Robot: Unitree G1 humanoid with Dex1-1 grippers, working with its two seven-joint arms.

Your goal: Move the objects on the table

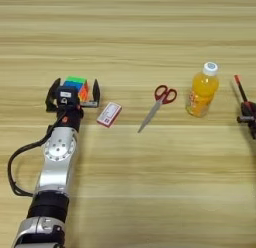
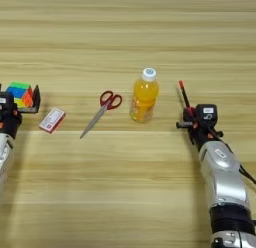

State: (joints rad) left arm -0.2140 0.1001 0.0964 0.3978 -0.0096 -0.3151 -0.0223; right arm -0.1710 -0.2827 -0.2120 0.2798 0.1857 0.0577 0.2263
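The multicoloured puzzle cube (image 1: 77,85) sits at the left of the table (image 1: 130,37). My left gripper (image 1: 73,94) is open, one black finger on each side of the cube. Right of it lie the red-white card (image 1: 109,114) and the red-handled scissors (image 1: 157,105), blades pointing toward me. The orange drink bottle (image 2: 144,96) stands upright with its white cap on. The red pen (image 2: 183,94) lies slanted right of the bottle, its near end running into my right gripper (image 2: 190,113), whose fingers stand close together on it.
Both arms reach in from the near edge, the left forearm (image 1: 57,157) at the left and the right forearm (image 2: 222,172) at the right. Bare wood stretches across the far half and between the arms.
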